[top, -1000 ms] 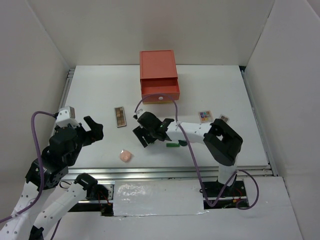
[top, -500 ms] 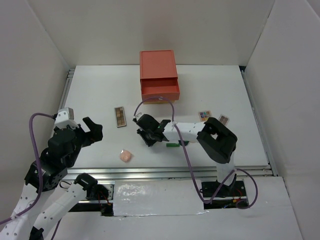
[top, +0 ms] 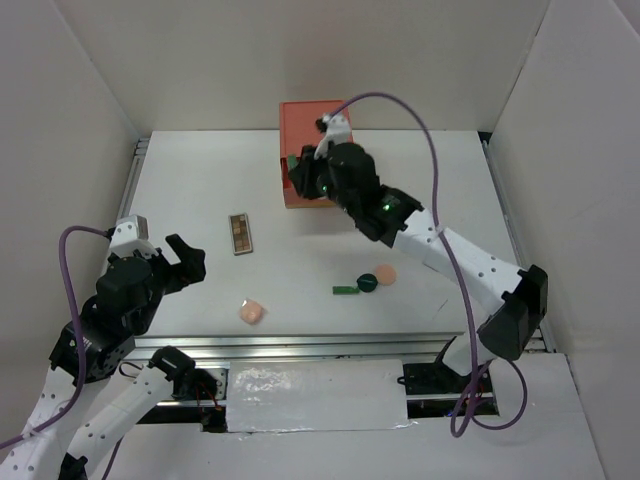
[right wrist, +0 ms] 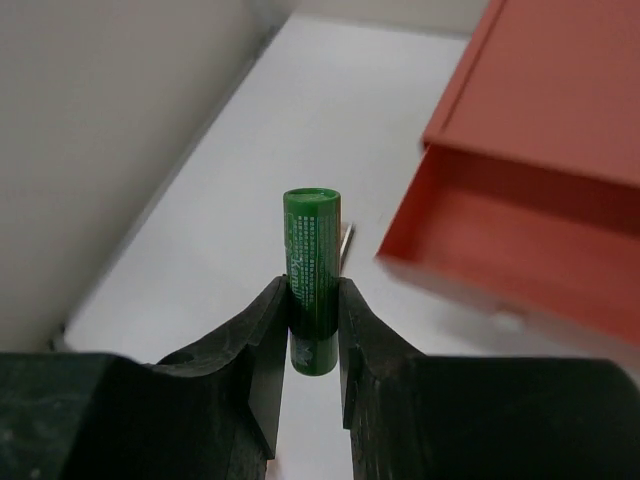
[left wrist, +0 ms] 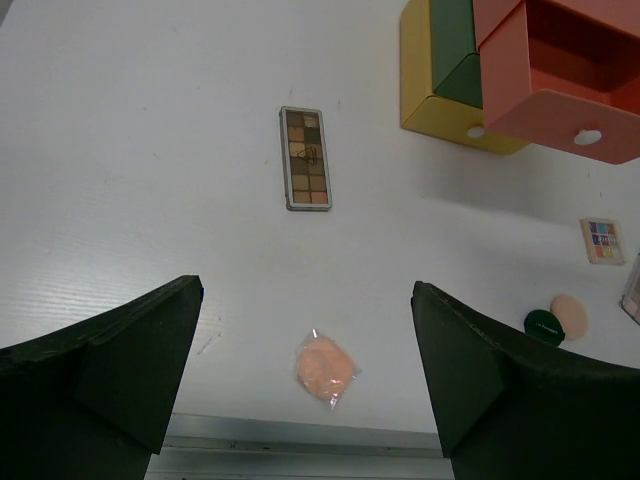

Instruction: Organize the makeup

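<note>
My right gripper [top: 303, 172] is shut on a dark green tube [right wrist: 312, 250] and holds it upright in the air by the open red drawer [right wrist: 520, 220] of the drawer box [top: 315, 125]. My left gripper [top: 185, 262] is open and empty, above a wrapped peach puff [left wrist: 326, 368]. A brown palette [top: 240, 233] lies left of the box. A second green tube [top: 346, 290], a dark green compact [top: 368, 284] and a peach puff [top: 385, 274] lie mid-table. A multicolour palette [left wrist: 602, 241] lies to their right; the right arm hides it from above.
The drawer box stacks red [left wrist: 560, 90], green [left wrist: 455, 40] and yellow [left wrist: 415, 60] drawers at the back centre; the red one is pulled out. White walls enclose the table. A metal rail [top: 330, 345] runs along the near edge.
My right arm has lifted from the table with the green tube and swung back to the red drawer. The compact and the puff now show. The left arm has not moved.
</note>
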`<act>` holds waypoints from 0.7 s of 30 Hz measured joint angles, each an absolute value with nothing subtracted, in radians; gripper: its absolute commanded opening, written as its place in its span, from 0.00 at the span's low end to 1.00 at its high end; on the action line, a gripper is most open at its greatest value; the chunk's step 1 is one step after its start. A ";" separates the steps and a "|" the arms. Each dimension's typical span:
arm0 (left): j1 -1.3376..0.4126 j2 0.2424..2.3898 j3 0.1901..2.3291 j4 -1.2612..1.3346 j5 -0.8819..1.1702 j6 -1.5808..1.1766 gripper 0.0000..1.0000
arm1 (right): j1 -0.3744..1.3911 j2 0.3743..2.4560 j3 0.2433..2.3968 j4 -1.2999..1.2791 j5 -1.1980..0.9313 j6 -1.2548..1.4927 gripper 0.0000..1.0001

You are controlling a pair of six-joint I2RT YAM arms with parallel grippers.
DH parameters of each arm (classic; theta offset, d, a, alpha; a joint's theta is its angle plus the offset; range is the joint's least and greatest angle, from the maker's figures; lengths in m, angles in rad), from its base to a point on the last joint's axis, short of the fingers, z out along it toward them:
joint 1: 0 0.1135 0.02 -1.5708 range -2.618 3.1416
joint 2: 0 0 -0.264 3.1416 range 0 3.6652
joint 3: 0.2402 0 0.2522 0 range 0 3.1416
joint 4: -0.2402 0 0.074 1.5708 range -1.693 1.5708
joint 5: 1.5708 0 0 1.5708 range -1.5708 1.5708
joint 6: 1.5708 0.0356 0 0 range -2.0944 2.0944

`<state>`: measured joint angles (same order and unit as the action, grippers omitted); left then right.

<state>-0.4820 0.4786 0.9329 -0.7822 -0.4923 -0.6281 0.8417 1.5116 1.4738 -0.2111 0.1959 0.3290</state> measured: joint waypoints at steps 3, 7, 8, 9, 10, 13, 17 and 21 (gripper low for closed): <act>-0.482 0.478 0.933 -0.782 -0.492 -0.628 0.99 | 0.746 1.568 1.601 -0.217 0.245 0.375 0.26; -0.482 0.478 0.933 -0.782 -0.492 -0.628 0.99 | 0.684 1.741 1.803 -0.276 0.297 0.400 0.26; -0.482 0.479 0.933 -0.782 -0.492 -0.628 0.99 | 0.677 1.786 1.846 -0.298 0.306 0.404 0.27; -0.482 0.479 0.933 -0.782 -0.491 -0.627 0.99 | 0.673 1.825 1.873 -0.319 0.314 0.405 0.27; -0.482 0.479 0.933 -0.782 -0.490 -0.627 0.99 | 0.671 1.859 1.893 -0.343 0.325 0.407 0.29; -0.482 0.480 0.933 -0.782 -0.488 -0.627 0.99 | 0.670 1.912 1.903 -0.416 0.349 0.411 0.31; -0.482 0.481 0.933 -0.782 -0.482 -0.627 0.99 | 0.669 1.920 1.893 -0.462 0.366 0.415 0.32; -0.482 0.481 0.933 -0.781 -0.474 -0.627 0.99 | 0.667 1.908 1.873 -0.458 0.371 0.421 0.42</act>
